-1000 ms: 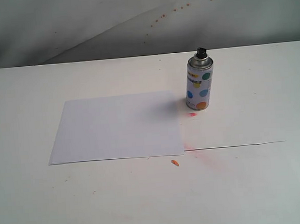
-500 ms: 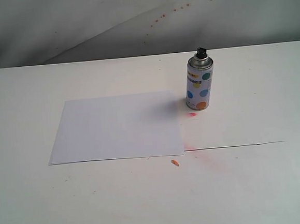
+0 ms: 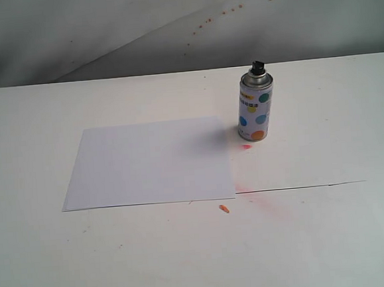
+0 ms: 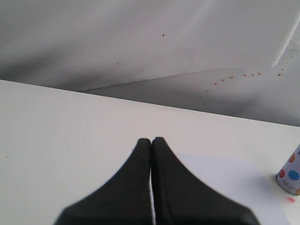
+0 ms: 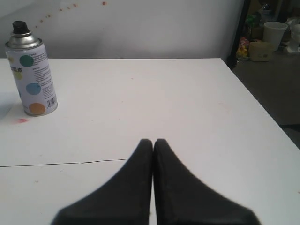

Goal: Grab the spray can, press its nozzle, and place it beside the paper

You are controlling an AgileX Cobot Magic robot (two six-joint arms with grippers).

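Observation:
The spray can (image 3: 255,106), silver-white with coloured dots, stands upright on the white table just right of the paper's far right corner. Its black nozzle (image 3: 258,65) caps the top. The paper (image 3: 147,163) lies flat in the middle of the table. Neither arm shows in the exterior view. My left gripper (image 4: 152,139) is shut and empty above the table, with the paper (image 4: 225,183) ahead and the spray can (image 4: 290,174) at the frame edge. My right gripper (image 5: 153,140) is shut and empty, well apart from the spray can (image 5: 32,77) and its nozzle (image 5: 19,27).
A thin dark seam (image 3: 302,187) crosses the table right of the paper. Small pink and orange paint marks (image 3: 224,209) lie near the paper's near right corner and by the can's base. The table's right edge (image 5: 262,103) drops to a floor with clutter. A spattered grey backdrop (image 3: 169,25) hangs behind.

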